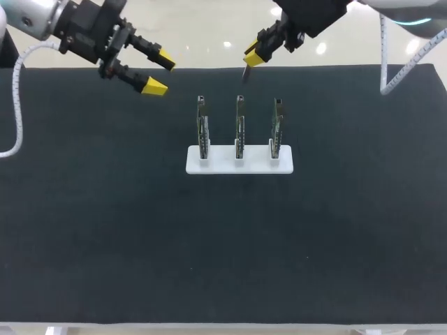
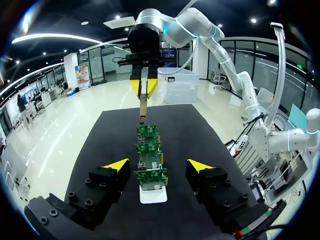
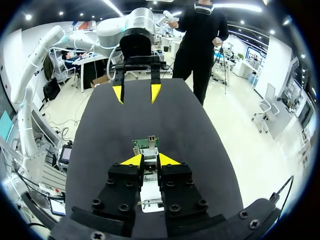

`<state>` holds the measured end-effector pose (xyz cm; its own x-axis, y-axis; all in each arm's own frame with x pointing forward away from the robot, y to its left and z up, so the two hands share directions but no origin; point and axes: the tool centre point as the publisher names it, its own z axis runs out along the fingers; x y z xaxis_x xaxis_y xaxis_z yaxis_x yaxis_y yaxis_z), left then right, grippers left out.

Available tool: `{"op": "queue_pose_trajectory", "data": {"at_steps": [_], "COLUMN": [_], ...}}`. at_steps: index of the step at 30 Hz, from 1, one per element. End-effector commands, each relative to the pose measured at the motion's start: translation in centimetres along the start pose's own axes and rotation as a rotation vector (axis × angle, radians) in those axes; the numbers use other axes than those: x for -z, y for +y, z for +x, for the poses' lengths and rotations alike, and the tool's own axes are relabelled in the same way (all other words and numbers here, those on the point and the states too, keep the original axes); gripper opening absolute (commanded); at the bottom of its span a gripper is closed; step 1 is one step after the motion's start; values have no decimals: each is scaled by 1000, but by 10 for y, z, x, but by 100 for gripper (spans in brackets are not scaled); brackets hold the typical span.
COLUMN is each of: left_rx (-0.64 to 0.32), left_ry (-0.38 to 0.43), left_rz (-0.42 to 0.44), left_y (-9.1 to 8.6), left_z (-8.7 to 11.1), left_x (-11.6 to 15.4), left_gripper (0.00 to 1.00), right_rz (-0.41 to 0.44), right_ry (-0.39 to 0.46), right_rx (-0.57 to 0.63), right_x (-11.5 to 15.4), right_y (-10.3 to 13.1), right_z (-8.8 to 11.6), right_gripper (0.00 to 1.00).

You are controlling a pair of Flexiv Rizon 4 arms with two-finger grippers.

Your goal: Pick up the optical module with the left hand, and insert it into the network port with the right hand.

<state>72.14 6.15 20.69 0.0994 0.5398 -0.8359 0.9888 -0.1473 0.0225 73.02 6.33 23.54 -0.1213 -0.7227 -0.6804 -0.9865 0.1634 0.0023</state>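
Note:
The optical module, a thin metal stick, hangs from my right gripper, which is shut on it above the table's far edge, just behind the middle board. Three upright green circuit boards with metal network ports on top stand in a white base. My left gripper stands open and holds nothing, up and to the left of the boards. In the left wrist view the boards line up ahead between its open fingers, with the module beyond them. In the right wrist view my right gripper hovers over the boards.
A black mat covers the table. The white base stands near the mat's middle. White cables hang from the left arm and the right arm at the sides.

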Motion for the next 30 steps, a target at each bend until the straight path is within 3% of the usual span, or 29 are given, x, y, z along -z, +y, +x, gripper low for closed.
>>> {"op": "queue_pose_trajectory", "data": {"at_steps": [1, 30], "left_rx": [-1, -1], "left_ry": [2, 2], "left_rz": [5, 5], "left_y": [2, 2], "left_z": [0, 0], "left_x": [0, 0], "left_gripper": [100, 100], "right_rz": [-20, -96], "right_ry": [22, 184], "right_rx": [-2, 81], "right_x": [1, 8], "right_y": [-6, -20], "right_z": [-1, 48], "right_gripper": [0, 0]}}
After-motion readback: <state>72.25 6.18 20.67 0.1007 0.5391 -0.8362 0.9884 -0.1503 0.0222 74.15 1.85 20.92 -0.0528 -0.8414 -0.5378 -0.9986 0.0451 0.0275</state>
